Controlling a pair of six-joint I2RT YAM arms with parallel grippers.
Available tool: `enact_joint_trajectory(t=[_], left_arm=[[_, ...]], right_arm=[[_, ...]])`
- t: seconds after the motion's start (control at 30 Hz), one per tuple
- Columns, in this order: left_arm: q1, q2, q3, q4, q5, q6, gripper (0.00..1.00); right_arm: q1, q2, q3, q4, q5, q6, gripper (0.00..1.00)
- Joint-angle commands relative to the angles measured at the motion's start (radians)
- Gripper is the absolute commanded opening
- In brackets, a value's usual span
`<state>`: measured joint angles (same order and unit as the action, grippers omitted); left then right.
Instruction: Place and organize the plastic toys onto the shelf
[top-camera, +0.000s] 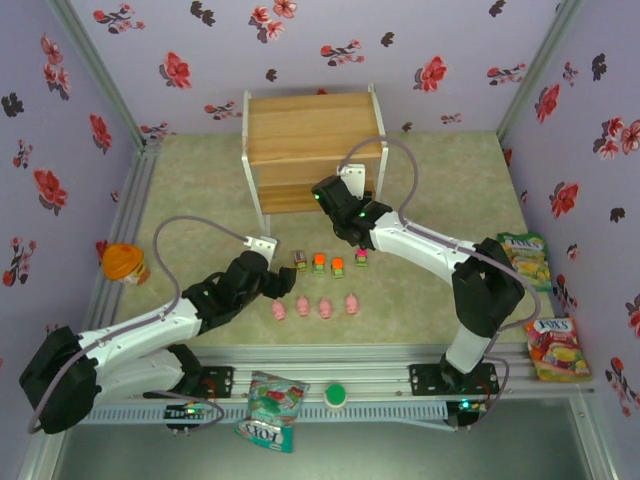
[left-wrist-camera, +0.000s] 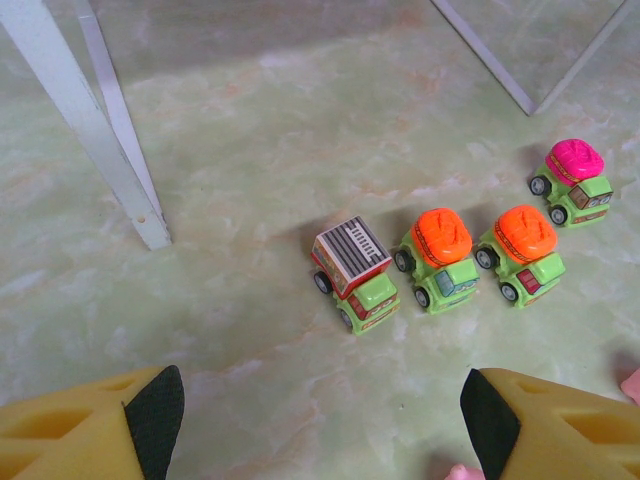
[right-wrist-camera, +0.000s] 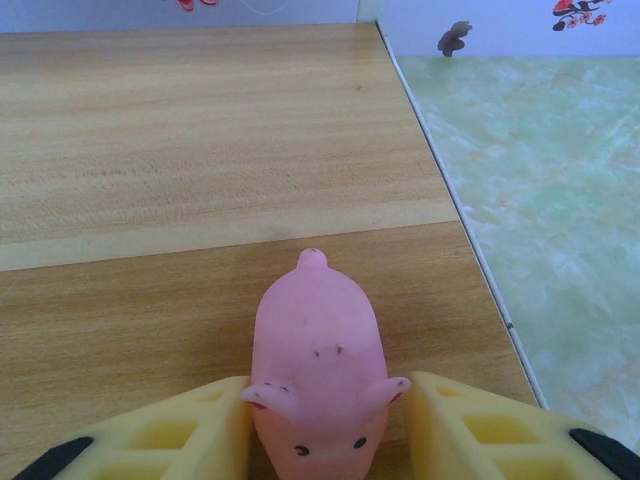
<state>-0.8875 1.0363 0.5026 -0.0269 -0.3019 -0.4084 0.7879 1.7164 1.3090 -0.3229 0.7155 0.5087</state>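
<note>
Step in hand: first pig is going onto the shelf. Right gripper (right-wrist-camera: 322, 425) has its yellow fingers (right-wrist-camera: 180, 435) clamped on a small pink plastic pig figure (right-wrist-camera: 318, 350). The pig faces the wrist camera, over the light wooden boards of the white-framed two-tier shelf (right-wrist-camera: 180, 130), close to the right edge. I can't tell if the pig is touching wood yet, or which tier this is.

On the pale green table mat (top-camera: 200, 190): four more pink pigs (top-camera: 303, 306) in a row, and four small green toy cars (top-camera: 319, 263) in a row between them and the shelf.

Left gripper (left-wrist-camera: 320, 430) hangs low over the mat, jaws wide apart and empty. The cars are just ahead of it: a grey-striped-top car (left-wrist-camera: 355, 272) nearest, then two orange-top cars (left-wrist-camera: 440, 255), then a pink-top car (left-wrist-camera: 572, 180) furthest right.

Next, as I read it:
- Right: seat the pig flat, open, and back straight out so the fingers don't drag it. It should go towards a corner, since eight more toys need room.
- Left: move forward and centre on the striped car, then close across its sides. It has wheels and will likely roll if nudged.
</note>
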Motion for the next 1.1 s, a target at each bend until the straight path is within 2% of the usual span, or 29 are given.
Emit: enact_joint_trajectory(t=[0.0,0.6,1.07], left_arm=[[-0.009,-0.007,0.022,-0.001,0.005,0.023,0.78],[-0.009,-0.004,0.025,0.001,0.006,0.023,0.78],[-0.008,-0.009,0.025,-0.001,0.006,0.024,0.78]], right_arm=[[-0.004,-0.036,-0.002,-0.031,0.024,0.022,0.45],[0.008,-0.030,0.033,-0.070,0.072,0.042,0.42],[0.027,-0.024,0.050,-0.085,0.089,0.051,0.44]])
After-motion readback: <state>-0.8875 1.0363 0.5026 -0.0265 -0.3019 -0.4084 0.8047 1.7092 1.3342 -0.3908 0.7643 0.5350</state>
